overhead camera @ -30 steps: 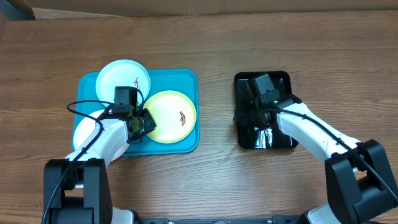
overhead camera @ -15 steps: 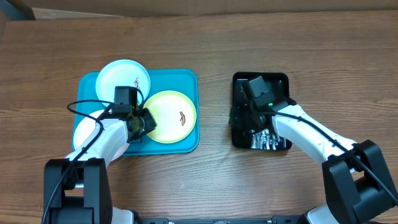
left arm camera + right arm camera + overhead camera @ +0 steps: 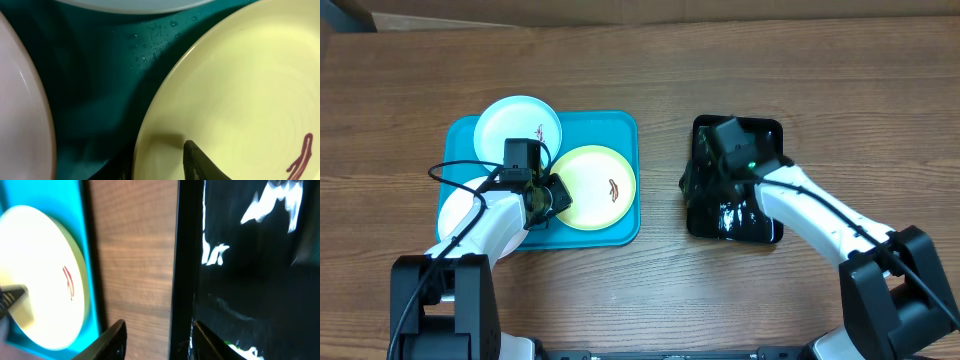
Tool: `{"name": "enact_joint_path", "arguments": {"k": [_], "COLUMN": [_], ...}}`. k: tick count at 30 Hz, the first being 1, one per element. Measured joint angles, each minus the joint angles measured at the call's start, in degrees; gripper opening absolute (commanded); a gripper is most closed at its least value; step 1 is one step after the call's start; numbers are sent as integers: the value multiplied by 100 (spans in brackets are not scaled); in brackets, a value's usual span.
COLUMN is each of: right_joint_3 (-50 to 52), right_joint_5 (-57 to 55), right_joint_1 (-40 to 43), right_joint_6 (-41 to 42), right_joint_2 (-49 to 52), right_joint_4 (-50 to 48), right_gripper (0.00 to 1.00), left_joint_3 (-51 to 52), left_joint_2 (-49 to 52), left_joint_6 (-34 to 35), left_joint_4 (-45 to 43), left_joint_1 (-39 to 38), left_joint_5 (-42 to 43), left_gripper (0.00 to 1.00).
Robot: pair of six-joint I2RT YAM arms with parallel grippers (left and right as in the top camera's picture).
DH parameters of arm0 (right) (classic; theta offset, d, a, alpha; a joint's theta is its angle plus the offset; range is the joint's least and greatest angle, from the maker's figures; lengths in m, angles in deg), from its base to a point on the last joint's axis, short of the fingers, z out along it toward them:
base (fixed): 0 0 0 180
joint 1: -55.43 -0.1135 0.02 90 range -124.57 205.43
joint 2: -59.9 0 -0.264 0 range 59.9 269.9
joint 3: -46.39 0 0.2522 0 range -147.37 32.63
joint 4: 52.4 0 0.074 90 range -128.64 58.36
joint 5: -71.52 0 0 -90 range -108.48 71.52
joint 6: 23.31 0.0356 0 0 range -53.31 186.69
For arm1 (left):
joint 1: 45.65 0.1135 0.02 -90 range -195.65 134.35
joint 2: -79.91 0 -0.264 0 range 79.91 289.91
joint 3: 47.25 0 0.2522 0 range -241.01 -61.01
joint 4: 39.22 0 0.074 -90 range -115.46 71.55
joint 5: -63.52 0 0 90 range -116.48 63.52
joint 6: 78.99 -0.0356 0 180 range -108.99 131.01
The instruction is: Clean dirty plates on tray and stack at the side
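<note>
The teal tray (image 3: pixel 620 125) holds three plates. The pale blue plate (image 3: pixel 517 122) sits at its far left corner. My left arm partly covers the white plate (image 3: pixel 455 205). The yellow plate (image 3: pixel 600 180) carries a reddish smear (image 3: pixel 300 157). My left gripper (image 3: pixel 548 198) is part open at the yellow plate's (image 3: pixel 250 85) near-left rim, with one finger (image 3: pixel 200 162) on top of it. My right gripper (image 3: pixel 692 182) stands open astride the black tray's (image 3: pixel 750 215) left rim, with wood showing between its left finger (image 3: pixel 107 342) and the rim.
The glossy black tray (image 3: pixel 250 270) lies right of the teal tray (image 3: pixel 75 200), with a strip of bare wooden table (image 3: pixel 660 170) between them. Water drops (image 3: pixel 150 45) dot the teal tray (image 3: pixel 100 90) between the plates. The table's far edge runs along the top.
The black tray has slid a little to the left with my right gripper on its rim, and that gripper has since opened. My left arm and the plates have not moved.
</note>
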Motion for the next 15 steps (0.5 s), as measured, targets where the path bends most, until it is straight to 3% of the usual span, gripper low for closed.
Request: {"name": "enact_joint_path", "arguments": {"k": [7,15], "right_joint_3": [-962,-1040], "right_joint_5": [-758,-1377], "right_joint_1": [76,76], "right_joint_6": [-428,-616], "right_joint_2": [17,385], "right_joint_4": [238,-168], "right_gripper": [49,47], "left_joint_3": [0,0], "left_joint_2": [0,2], "left_joint_6": [0,0], "left_joint_4": [-4,-4], "left_joint_1": [0,0], "left_joint_5": [20,24], "left_gripper": [33,33]}}
